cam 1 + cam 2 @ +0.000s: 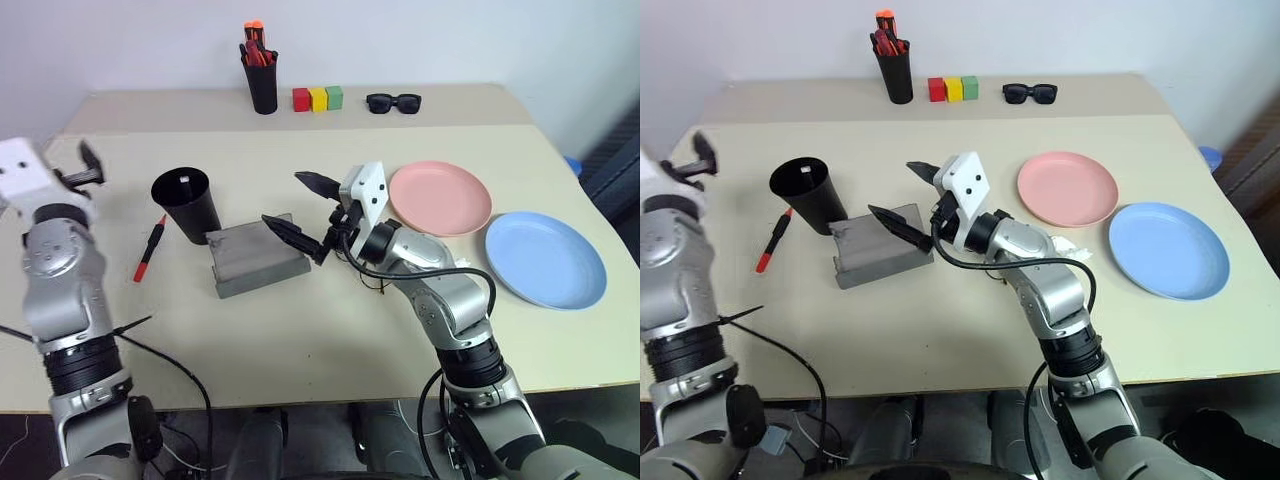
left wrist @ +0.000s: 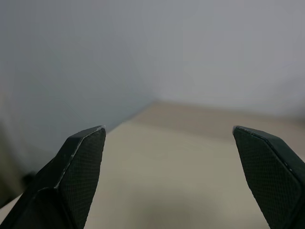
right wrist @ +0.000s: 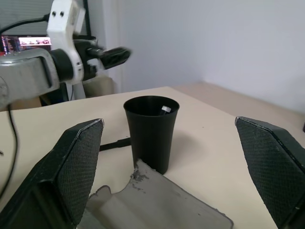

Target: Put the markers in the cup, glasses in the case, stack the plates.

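Plainly, the risks first:
Risk, marker: the red marker [image 1: 149, 249] lies flat on the counter [image 1: 330, 330] just beside the cup [image 1: 186, 204]; a sideways approach could knock the cup over, since it is light and tapered.
Risk, case: the right gripper [image 1: 300, 208] hangs over the grey case [image 1: 254, 260] with its lower finger well above the lid; a careless drop could shove the case into the cup.
Risk, glasses: something dark and thin peeks out under the right forearm, but it is not the glasses; they lie at the back beside the coloured blocks, clear of the arms.
Left fingers: spread wide, gripping nothing; the left gripper [image 2: 176, 176] is raised at the counter's left edge, well apart from the marker.
Right fingers: spread wide, empty; case below them, cup just beyond.
Cup contents: a small pale tip shows inside the rim.
Plates: pink plate [image 1: 440, 197] and blue plate [image 1: 545, 258] lie side by side, unstacked, near the right arm.
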